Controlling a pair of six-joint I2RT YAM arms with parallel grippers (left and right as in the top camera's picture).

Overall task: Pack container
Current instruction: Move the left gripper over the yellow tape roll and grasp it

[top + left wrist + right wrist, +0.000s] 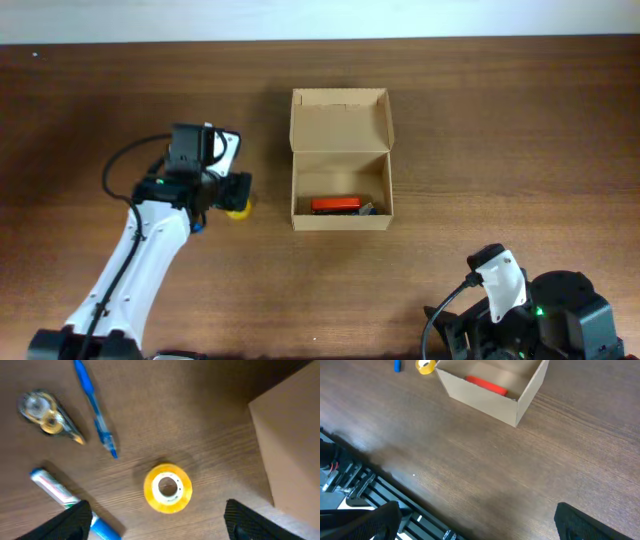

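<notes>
Overhead: container [340, 165] sits mid-table, flap lid [340, 118] folded back on the far side, a red item [335, 205] inside along the near wall. The left gripper [232, 197] hangs over a yellow tape roll [238, 209] just beside the container's left wall. Step judged: picking the roll; pack partly done.

Left wrist adds what overhead hides: jaws spread wide, straddling the roll, not touching it. It also shows a blue pen [94, 407], a correction-tape dispenser [47, 417] and a blue-capped marker [55, 487] nearby.

Next move calls for a straight descent, closing on the roll's sides, then a lift over the wall.

Right wrist: right gripper [480, 527] wide, empty, well apart from the container.
</notes>
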